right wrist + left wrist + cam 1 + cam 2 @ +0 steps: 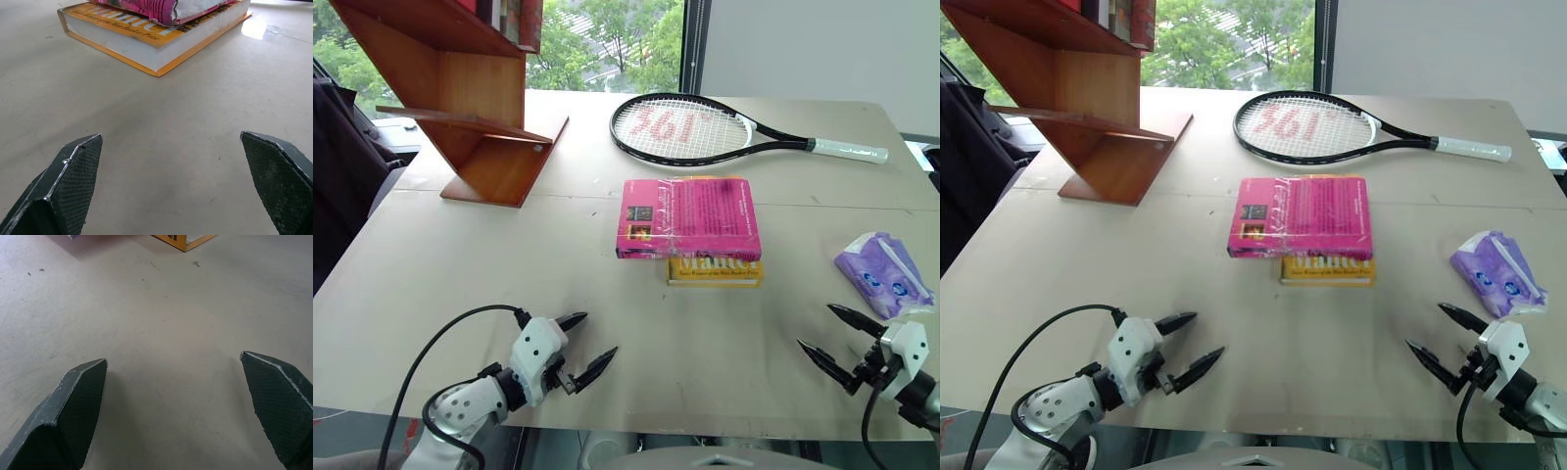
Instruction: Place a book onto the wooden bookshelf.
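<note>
Across a wide, pale beige surface (509,294) marked with faint scuffs and a seam running side to side, the things lie well spread. Near its middle the book (690,217), magenta-pink in shiny clear wrap, lies flat on top of a yellow book (715,270), whose yellow edge sticks out toward the robot. At the far left corner stands the wooden bookshelf (480,108), reddish-brown with slanted boards and a flat base; a few book spines show on its upper board. It is well apart from the book. Beyond the two books, toward the far edge, a black tennis racket (685,129) with a white grip lies flat. On the right side a crumpled purple packet (883,272) rests near the edge.

Behind the surface a large window shows green trees, and to its right a plain white wall rises past a dark frame.

At the near edge, the left gripper (588,345) hangs low over bare surface, its black fingers spread wide with nothing between them. The right gripper (826,334) hangs likewise on the right, just short of the purple packet, fingers parted and empty. From the right wrist view the stacked books lie ahead of its fingertips (73,166), apart from them.
</note>
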### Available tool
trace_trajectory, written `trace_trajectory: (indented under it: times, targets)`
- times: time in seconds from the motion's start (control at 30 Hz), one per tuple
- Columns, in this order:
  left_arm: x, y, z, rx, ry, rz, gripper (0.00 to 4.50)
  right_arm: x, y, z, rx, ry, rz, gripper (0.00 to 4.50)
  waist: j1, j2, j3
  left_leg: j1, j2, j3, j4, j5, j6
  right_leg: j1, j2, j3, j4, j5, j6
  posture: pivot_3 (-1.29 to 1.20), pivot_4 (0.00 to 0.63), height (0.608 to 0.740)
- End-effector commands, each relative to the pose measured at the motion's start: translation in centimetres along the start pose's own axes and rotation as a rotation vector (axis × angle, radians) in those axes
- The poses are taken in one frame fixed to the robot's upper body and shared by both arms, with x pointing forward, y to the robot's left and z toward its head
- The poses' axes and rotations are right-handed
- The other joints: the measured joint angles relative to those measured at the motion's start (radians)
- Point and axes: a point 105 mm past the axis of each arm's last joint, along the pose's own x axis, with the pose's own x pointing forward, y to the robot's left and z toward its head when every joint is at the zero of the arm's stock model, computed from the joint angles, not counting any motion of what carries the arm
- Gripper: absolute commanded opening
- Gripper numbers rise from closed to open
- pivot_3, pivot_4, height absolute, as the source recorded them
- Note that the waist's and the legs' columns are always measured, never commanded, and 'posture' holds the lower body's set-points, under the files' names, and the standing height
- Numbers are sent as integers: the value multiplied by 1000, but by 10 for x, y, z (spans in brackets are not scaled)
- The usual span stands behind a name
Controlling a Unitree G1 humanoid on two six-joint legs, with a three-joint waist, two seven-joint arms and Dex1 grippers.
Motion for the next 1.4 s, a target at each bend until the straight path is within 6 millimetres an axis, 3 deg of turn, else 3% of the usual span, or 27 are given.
trace_trajectory:
  times: [0.03, 0.57, 0.73, 0.9, 1.07, 1.27, 1.4]
  targets:
    - [1, -2, 4, 26, -18, -15, 4500, -2, -1, 9, -32, -20, 0, 4487, 0, 0, 0, 0, 0, 0, 0, 0, 0, 0, 0, 0, 0, 0, 0, 0, 150, 740]
    - [6, 0, 10, -3, -54, -2, 4500, 1, 3, 8, -23, -27, 7, 4487, 0, 0, 0, 0, 0, 0, 0, 0, 0, 0, 0, 0, 0, 1, 2, 0, 150, 740]
    - [11, -3, 22, -69, -110, 10, 4500, 2, 4, 8, -22, -27, 11, 4487, 0, -1, 0, 0, 0, 0, 1, 0, 0, 0, 0, 0, 1, 1, 2, 0, 150, 740]
    - [36, -6, 58, -520, -297, -20, 4500, 10, 13, 23, 27, -98, 87, 4487, 4, 0, 1, 0, 0, 0, 2, 0, 0, 0, 0, 0, 2, 2, 3, 0, 150, 740]
    - [45, -1, 79, -815, -407, 17, 4500, 11, 7, 60, 53, -258, 89, 4487, -3, -3, 1, 1, 0, -1, 5, 0, 0, 2, 0, 0, 5, 2, 4, 0, 150, 740]
    - [45, 8, 79, -1156, -547, 85, 4500, 7, 9, 75, 27, -312, 99, 4487, 5, -4, 2, 0, 0, -1, 6, 0, 0, 2, 1, 0, 4, 2, 4, 0, 150, 740]
    - [49, 15, 72, -1228, -538, 129, 4500, 4, 12, 81, 23, -312, 103, 4487, 13, -5, 3, -1, 0, -1, 9, 0, 0, 2, 2, 0, 4, 2, 4, 0, 150, 740]
